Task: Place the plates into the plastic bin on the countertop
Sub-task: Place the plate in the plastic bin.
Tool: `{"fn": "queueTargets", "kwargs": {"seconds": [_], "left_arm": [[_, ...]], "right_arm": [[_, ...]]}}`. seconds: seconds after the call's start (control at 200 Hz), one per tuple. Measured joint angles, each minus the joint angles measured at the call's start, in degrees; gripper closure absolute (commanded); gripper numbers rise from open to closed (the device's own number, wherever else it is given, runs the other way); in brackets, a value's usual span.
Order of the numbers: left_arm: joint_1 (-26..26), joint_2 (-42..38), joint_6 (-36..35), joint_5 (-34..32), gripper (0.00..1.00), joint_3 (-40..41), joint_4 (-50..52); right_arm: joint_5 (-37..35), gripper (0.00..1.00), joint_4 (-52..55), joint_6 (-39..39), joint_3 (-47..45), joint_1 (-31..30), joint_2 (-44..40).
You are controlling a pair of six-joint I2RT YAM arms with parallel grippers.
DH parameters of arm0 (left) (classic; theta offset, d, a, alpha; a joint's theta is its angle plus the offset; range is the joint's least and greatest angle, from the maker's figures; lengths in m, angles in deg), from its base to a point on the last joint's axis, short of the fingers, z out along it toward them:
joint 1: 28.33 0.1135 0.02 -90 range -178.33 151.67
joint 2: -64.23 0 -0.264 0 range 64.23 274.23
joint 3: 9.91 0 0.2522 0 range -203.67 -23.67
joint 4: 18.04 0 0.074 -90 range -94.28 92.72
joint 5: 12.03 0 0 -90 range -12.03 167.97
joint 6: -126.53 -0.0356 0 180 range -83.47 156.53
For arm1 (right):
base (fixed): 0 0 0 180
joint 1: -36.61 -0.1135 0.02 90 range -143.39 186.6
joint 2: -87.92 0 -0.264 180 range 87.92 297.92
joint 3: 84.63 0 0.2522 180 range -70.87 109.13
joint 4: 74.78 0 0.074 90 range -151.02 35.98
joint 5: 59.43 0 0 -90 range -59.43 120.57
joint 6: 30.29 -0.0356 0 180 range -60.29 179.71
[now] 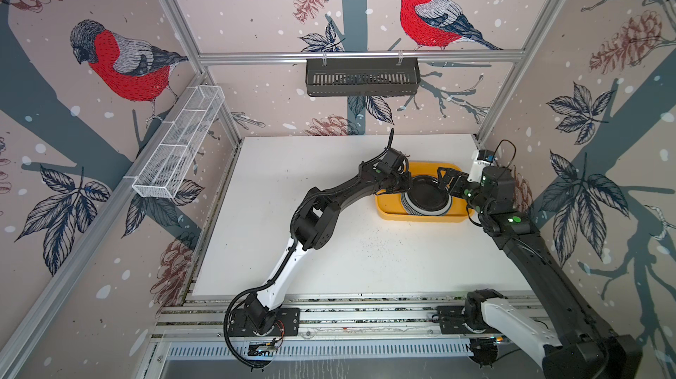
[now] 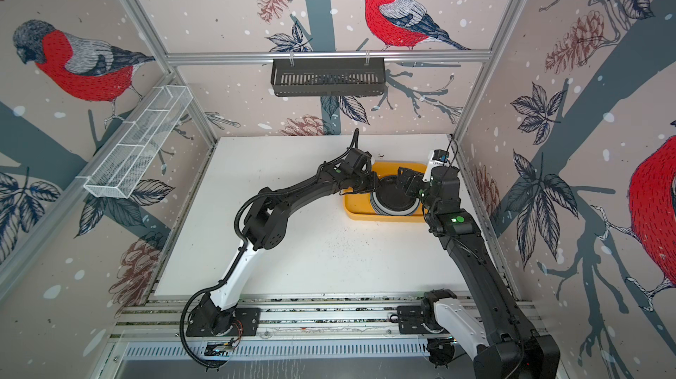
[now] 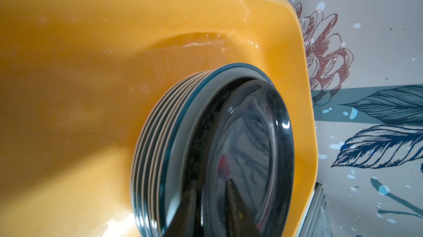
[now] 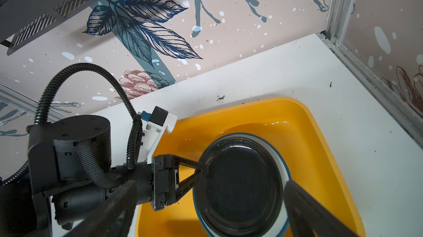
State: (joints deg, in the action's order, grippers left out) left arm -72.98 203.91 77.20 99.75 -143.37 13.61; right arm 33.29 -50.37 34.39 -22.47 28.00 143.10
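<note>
Both my grippers are at the plastic bin [image 1: 387,214], which sits on the countertop [image 1: 329,234] at its far right, close to the right wall.

Plates [image 1: 426,196]: all that I can see are in one stack on the bin's yellow floor. The left wrist view shows the stack edge-on as a run of thin dark and tan rims [image 3: 155,146]; I cannot count them with certainty. The top item is a plain black plate [image 4: 240,185], glossy, lying flat on a plate with a blue-green rim [image 4: 285,162] and a pale face.

Left gripper [image 1: 406,186]: reaches in from the left side of the stack. My fingers [image 3: 233,201] are parted by a narrow gap and straddle the black plate's near rim, one outside the rim and one over the well. In the right wrist view one fingertip [image 4: 202,170] sits right at that rim. I cannot tell whether a pad is touching the plate.

Right gripper [image 1: 445,180]: at the far right of the stack, above it. My fingers [image 4: 306,210] are spread wide, with nothing between them.

Also noted: a black slotted basket [image 1: 362,77] on the back rail and a white wire rack [image 1: 179,143] on the left wall.
</note>
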Motion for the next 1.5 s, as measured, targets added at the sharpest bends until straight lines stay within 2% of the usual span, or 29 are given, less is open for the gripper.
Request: {"fn": "queueTargets", "kwargs": {"seconds": [0.255,0.54,1.166,1.316,1.501], "left_arm": [[-0.3,-0.9,-0.9,-1.4,0.48,0.0,0.7],[-1.0,-1.5,-3.2,-4.1,0.33,-1.2,2.5],[-2.5,-2.1,-6.7,-10.1,0.23,-3.7,6.8],[-2.5,-6.6,-8.4,-12.5,0.2,0.9,6.1],[-2.4,-15.7,-10.3,-16.1,0.16,12.0,0.2]], "right_arm": [[0.3,0.0,0.0,0.0,-0.1,0.1,0.0],[0.4,0.0,0.0,0.0,-0.2,0.4,-0.4],[0.3,0.0,0.0,0.0,-0.8,1.2,-1.4],[-0.3,0.0,0.0,0.0,-0.8,1.4,-1.7],[-2.3,0.0,0.0,0.2,-0.9,1.5,-2.2]]}}
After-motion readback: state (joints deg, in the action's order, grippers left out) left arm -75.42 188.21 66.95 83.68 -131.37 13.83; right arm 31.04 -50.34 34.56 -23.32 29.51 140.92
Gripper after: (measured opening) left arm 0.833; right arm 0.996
